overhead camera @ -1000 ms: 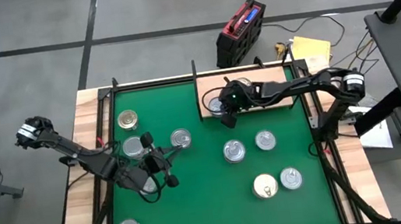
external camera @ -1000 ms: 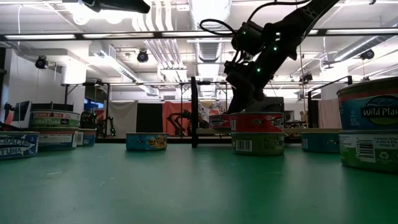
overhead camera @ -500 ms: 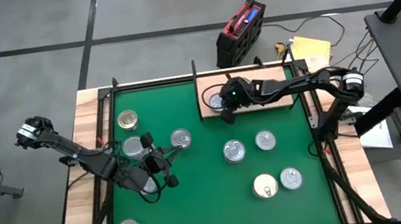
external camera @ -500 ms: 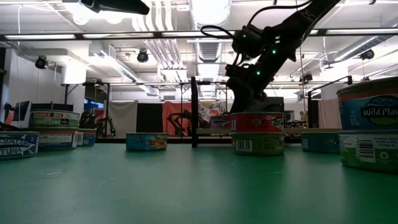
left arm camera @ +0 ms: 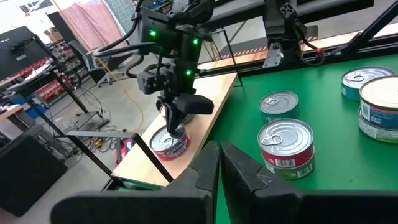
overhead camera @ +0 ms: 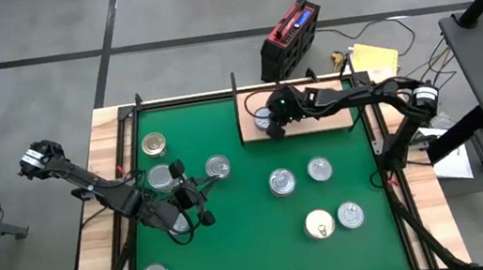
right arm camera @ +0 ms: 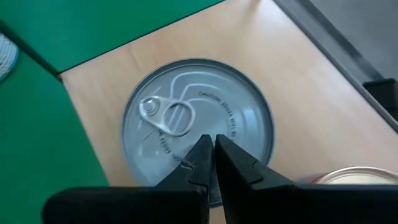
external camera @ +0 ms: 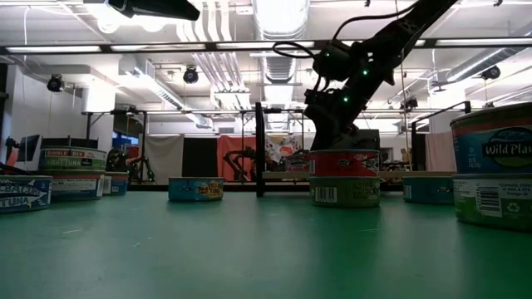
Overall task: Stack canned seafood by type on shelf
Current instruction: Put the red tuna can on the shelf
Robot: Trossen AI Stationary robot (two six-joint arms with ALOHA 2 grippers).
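Over the shelf [overhead camera: 315,121], the pale wooden board at the far edge of the green mat [overhead camera: 253,218], the right gripper [overhead camera: 275,128] hung with its fingers pressed together and holding nothing. Directly under it a silver-lidded can [right arm camera: 198,127] stood on the shelf's end nearest the mat's middle. A second, gold-toned lid [right arm camera: 354,177] showed just beside that can in the right wrist view.

By the look of it, a can had just been set down on the shelf, so the step in hand was adjusting that placement. The next move would call for keeping the closed fingers at that can to nudge it into place.

Nearer than the shelf, loose cans lay scattered on the mat: a pair of cans [overhead camera: 299,176] close to the shelf, and a gold-lidded can [overhead camera: 319,224] further toward the front. Well away from the shelf, the left gripper [overhead camera: 195,198] waited, fingers together, among a cluster of cans [overhead camera: 162,177]. Nothing blocked the shelf's free length.
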